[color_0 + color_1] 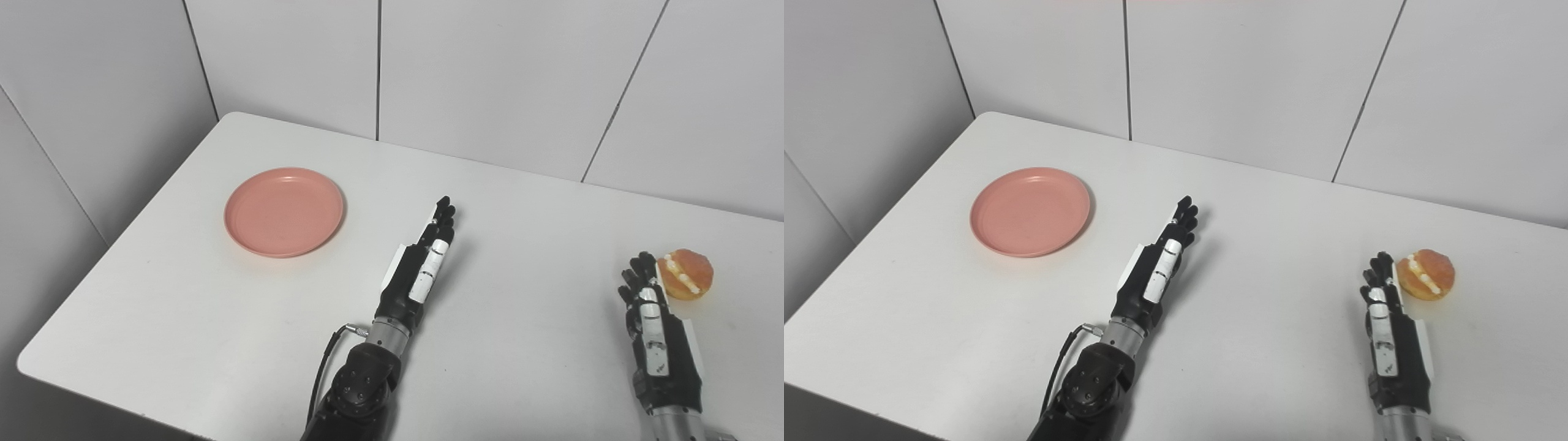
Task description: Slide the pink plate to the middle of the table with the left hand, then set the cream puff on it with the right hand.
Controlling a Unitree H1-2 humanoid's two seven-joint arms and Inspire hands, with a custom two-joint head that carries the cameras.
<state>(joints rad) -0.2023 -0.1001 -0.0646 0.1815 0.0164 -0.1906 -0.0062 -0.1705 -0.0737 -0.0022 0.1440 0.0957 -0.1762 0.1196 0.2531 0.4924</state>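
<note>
Plate lies at ten o'clock on the table, untouched. Left hand mid-table, released, fingers straight. Right hand, holding nothing, beside the puff at three o'clock.

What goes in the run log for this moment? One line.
pink plate: left side, empty | left hand: open, off plate | right hand: open beside cream puff | slide not begun
</note>
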